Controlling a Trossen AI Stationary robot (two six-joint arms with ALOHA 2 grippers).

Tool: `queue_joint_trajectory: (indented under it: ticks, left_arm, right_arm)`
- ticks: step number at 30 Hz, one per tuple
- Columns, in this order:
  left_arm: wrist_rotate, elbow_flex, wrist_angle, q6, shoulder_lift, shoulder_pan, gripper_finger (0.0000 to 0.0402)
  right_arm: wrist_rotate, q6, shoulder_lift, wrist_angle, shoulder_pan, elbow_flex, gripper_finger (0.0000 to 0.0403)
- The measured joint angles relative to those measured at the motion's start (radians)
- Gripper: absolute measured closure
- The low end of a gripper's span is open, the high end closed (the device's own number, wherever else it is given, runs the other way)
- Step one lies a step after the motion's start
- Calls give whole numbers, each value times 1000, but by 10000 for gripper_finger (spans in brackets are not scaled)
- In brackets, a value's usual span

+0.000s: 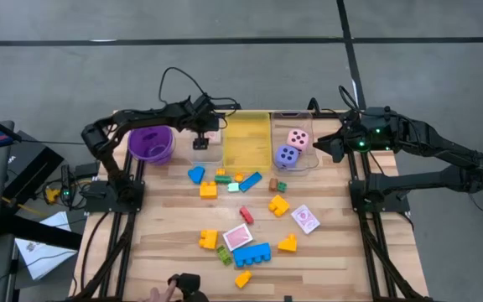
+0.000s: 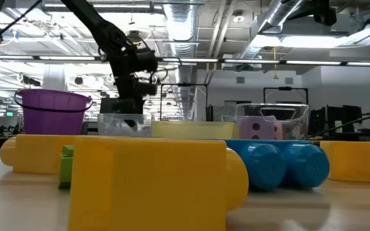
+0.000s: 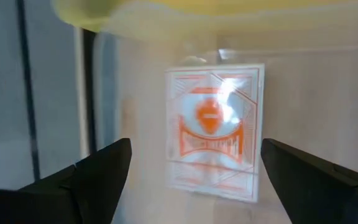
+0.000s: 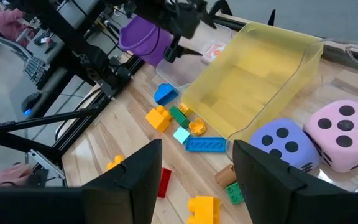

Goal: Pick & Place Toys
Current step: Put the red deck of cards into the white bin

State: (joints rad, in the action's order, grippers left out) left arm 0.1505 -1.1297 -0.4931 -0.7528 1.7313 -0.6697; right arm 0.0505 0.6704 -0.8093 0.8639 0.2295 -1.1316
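Note:
My left gripper [image 1: 201, 141] hangs open over the left clear bin [image 1: 209, 154], pointing steeply down. A red-and-white playing card [image 3: 213, 124] lies flat on that bin's floor below the fingers, untouched. My right gripper [image 1: 325, 144] waits open and raised at the far right, beside the clear bin [image 1: 307, 161] that holds the pink die [image 1: 298, 137] and the purple die [image 1: 286, 155]. Several coloured blocks, such as the long blue one [image 1: 252, 254], and two more cards [image 1: 238, 237] [image 1: 305, 219] lie scattered on the wooden table [image 1: 166, 218].
A yellow bin [image 1: 247, 138] stands between the two clear ones, and a purple bowl [image 1: 151, 143] sits to the left of them. A person's hand [image 1: 159, 293] and a dark object [image 1: 188, 283] show at the near edge. Bare wood lies along the table's left side.

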Motion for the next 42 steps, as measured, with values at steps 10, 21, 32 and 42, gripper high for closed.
queue_joint_trajectory:
  ticks: [10, 21, 32, 42]
  left_arm:
    - [-18, 0, -20, 57, -284, 54, 54]
    - [-20, 0, -14, 349, -500, 261, 54]
    - [201, -1, 183, 646, -468, 630, 55]
    - [401, -8, 173, 818, -405, 972, 23]
  right_arm:
    - [-2, -12, 0, -2, 0, 0, 214]
    - [-2, -41, 0, -5, 0, 0, 214]
    - [-2, -53, 0, -5, 0, 0, 214]
    - [-2, -66, 0, -4, -10, 0, 214]
